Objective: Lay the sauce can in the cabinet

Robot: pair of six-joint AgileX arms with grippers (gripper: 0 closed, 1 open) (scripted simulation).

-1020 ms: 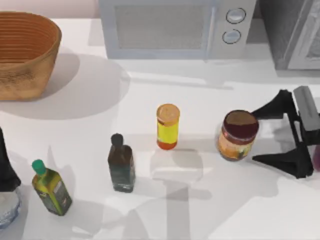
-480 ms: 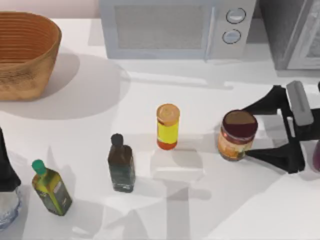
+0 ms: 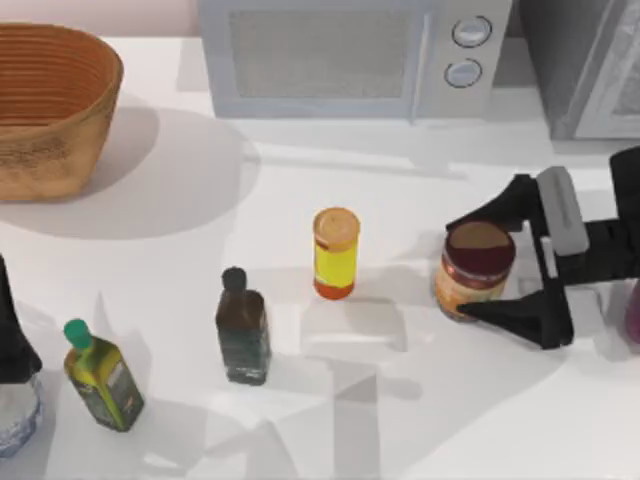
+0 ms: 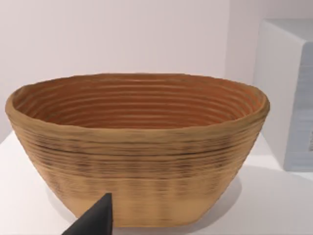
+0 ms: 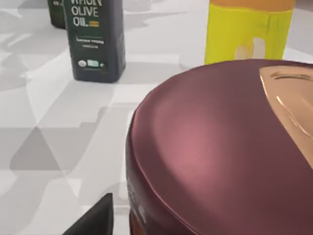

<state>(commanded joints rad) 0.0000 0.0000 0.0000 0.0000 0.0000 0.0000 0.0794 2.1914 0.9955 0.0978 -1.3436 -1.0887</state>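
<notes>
The can [image 3: 476, 270] stood upright on the table [image 3: 400, 420], right of centre, with the cabinet [image 3: 585, 65] well behind it at the far right corner, its door looking ajar at the edge of the top view. The right gripper [image 3: 472, 270] lay level with the can, fingers spread wide, one tip on the far side and one on the near side, so the can sat between them but no squeeze showed; the near finger looked to be touching or just beside the base. In the right wrist view the maroon lid [image 5: 215, 147] loomed close, with the yellow jar [image 5: 249, 34] and an oil bottle [image 5: 93, 39] beyond. To do this step well, I judged the arm should push in until the can sat deep between the fingers, centred, then close on the label, below the lid, firmly enough for a wide, smooth tin. An uneven close could nudge it toward the yellow jar. The left arm [image 3: 12, 330] sat parked at the left edge, its fingertip [image 4: 95, 220] facing the basket [image 4: 137, 147]; I couldn't tell its grip.
</notes>
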